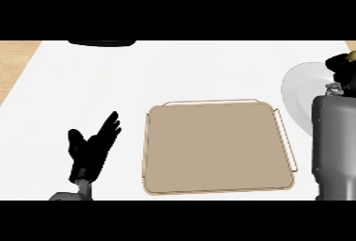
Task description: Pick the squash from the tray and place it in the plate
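Hovering over the plate (pixel 300 89), right hand (pixel 342 66) curled around yellowish squash (pixel 352 57), left hand (pixel 94 143) resting open.

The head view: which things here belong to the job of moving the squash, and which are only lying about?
For the job:
- tray, nothing lying on it
- plate
- right hand over the plate; squash hardly visible in it
- left hand, open, resting at lower left

Lying about:
- dark object at the top edge

left robot hand (pixel 90 146) open, right robot hand (pixel 341 66) curled
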